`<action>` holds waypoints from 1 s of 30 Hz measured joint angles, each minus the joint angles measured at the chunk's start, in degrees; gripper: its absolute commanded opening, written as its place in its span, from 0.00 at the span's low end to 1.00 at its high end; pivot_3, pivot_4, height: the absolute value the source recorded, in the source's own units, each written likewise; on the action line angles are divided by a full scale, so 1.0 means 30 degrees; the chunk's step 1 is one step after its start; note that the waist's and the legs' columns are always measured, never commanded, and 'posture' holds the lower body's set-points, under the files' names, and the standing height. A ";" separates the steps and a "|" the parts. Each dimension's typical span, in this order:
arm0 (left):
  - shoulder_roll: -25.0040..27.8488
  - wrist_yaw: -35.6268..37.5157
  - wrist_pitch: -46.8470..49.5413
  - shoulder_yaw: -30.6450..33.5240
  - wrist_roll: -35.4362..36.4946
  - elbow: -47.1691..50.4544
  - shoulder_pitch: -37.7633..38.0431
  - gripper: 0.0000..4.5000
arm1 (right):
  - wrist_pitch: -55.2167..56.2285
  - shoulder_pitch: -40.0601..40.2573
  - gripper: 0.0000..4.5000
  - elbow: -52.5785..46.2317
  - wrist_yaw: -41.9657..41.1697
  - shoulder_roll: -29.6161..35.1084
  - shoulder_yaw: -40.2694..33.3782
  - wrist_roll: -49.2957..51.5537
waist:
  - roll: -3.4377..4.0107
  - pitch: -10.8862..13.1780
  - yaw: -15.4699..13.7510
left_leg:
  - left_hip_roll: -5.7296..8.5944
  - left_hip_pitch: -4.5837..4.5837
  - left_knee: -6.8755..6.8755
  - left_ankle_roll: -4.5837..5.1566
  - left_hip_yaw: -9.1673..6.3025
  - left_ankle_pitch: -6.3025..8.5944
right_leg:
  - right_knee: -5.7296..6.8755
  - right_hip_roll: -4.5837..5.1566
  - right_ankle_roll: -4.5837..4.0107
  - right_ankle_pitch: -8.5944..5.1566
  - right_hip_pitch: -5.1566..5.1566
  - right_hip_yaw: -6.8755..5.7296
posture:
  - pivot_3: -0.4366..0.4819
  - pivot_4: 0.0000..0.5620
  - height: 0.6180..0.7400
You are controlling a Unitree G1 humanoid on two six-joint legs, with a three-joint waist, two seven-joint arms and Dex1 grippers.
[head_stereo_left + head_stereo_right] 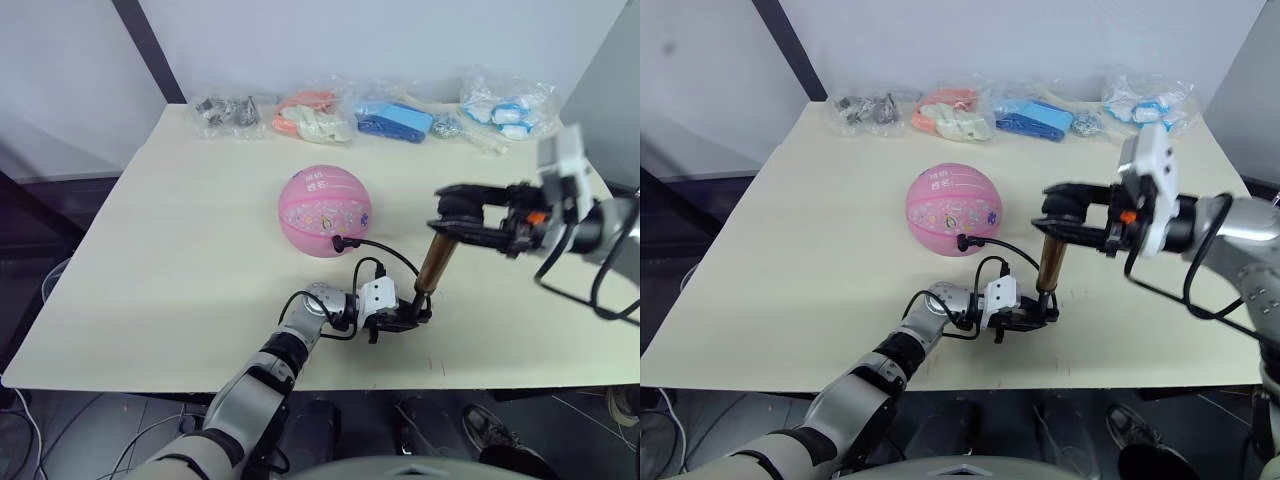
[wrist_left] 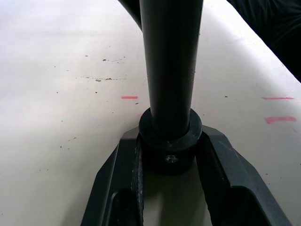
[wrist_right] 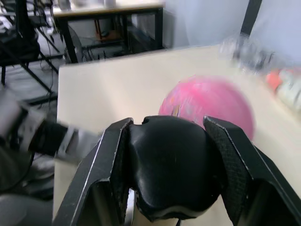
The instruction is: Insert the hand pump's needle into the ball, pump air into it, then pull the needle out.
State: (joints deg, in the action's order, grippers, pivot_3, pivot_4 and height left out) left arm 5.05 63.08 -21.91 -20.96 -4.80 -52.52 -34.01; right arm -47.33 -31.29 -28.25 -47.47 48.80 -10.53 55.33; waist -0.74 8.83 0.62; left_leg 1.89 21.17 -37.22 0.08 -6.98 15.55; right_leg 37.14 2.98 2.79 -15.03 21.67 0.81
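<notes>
Left eye view: cream table (image 1: 150, 260) (grey wall (image 1: 350, 40) behind).

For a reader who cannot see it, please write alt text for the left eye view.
The hand pump stands upright on a pale table: the left gripper clamps its base and the right gripper clamps its black handle. Its thin black hose curves to the pink ball; bagged items line the far edge.
</notes>
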 measured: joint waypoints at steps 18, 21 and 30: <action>-0.0006 0.0041 -0.0048 -0.0020 -0.0021 -0.0065 -0.0015 0.25 | 0.1016 0.1552 0.43 -0.0615 0.0505 -0.0196 -0.0145 0.0149 | -0.0019 -0.0024 0.0008 | 0.0004 0.0012 -0.0003 0.0001 0.0013 0.0000 | -0.0008 0.0005 0.0000 0.0002 0.0005 0.0007 | 0.48 0.27 1.00; 0.0016 -0.0081 -0.0048 -0.0019 -0.0039 -0.0127 -0.0002 0.25 | 0.2490 0.3025 0.43 -0.0905 0.0222 -0.0800 0.0618 -0.1288 | -0.0035 -0.0041 0.0027 | -0.0002 -0.0041 -0.0004 0.0000 0.0019 0.0000 | -0.0005 -0.0002 0.0011 -0.0004 -0.0032 0.0010 | 0.48 0.27 1.00; 0.0054 -0.0105 -0.0048 -0.0035 -0.0077 -0.0197 0.0011 0.25 | 0.6519 0.6105 0.43 -0.0134 -0.0271 -0.2806 0.3374 -0.5541 | -0.0092 -0.0114 0.0041 | -0.0006 -0.0072 0.0006 -0.0001 0.0031 0.0000 | -0.0004 -0.0018 0.0026 -0.0013 -0.0041 0.0026 | 0.48 0.27 1.00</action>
State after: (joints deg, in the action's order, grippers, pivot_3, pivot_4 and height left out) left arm 5.21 62.77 -22.05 -21.06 -5.03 -53.11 -33.98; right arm -27.78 -12.98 -28.65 -48.29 40.38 -0.41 38.71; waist -1.02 8.49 0.75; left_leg 1.87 20.95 -37.20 0.08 -6.89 15.55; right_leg 37.13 2.92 2.87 -15.07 21.54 0.89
